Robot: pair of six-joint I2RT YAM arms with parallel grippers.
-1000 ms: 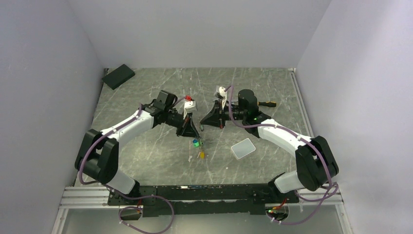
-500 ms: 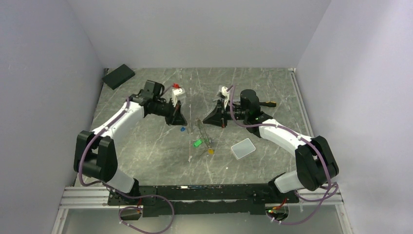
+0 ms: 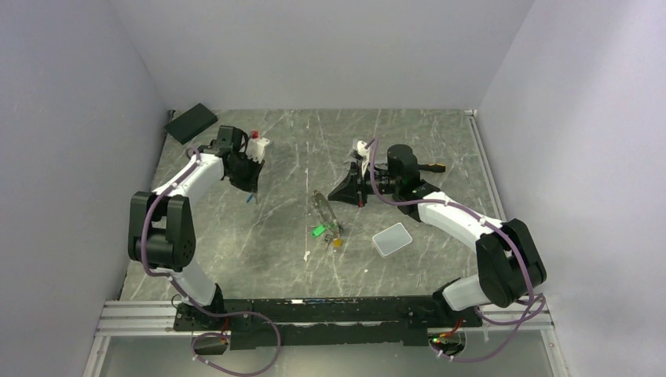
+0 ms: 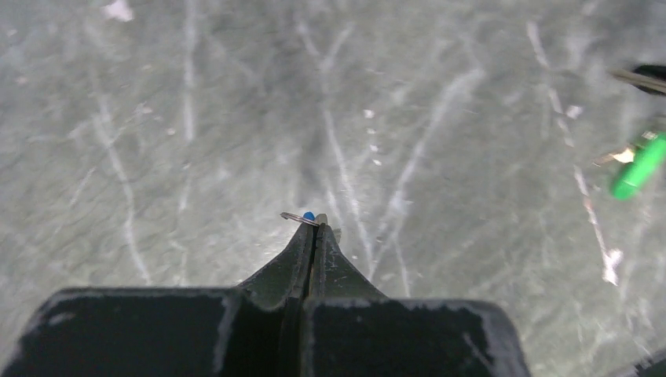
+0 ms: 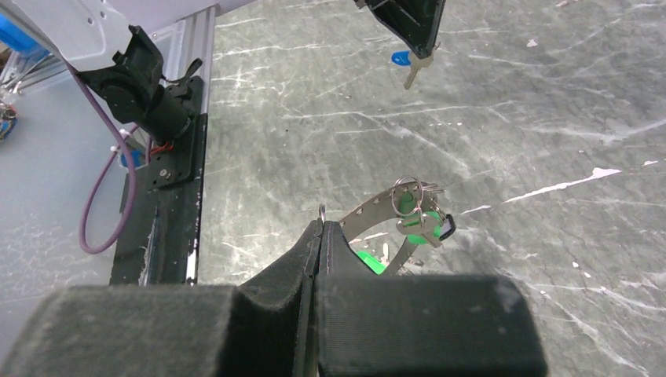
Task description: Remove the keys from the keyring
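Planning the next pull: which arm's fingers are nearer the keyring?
Right. The right fingers sit beside the keyring; the left fingers are far to its left, pinching a blue-tagged key.

The bench (image 3: pixel 259 236) is dark grey, marbled with white streaks. The left arm (image 3: pixel 196 177) and right arm (image 3: pixel 455 216) are white with black joints and purple cables. The left pincer (image 4: pixel 314 228) and right pincer (image 5: pixel 322 228) are matte black. The blue-tagged key (image 5: pixel 412 72) is silver, as are the keyring (image 5: pixel 369 208) and the keys (image 5: pixel 420 224). Among them are a green tag (image 3: pixel 317 231) and a yellow tag (image 3: pixel 338 243). The slab (image 3: pixel 191 122) at upper left is black, and the square pad (image 3: pixel 392 239) right of centre is pale grey.
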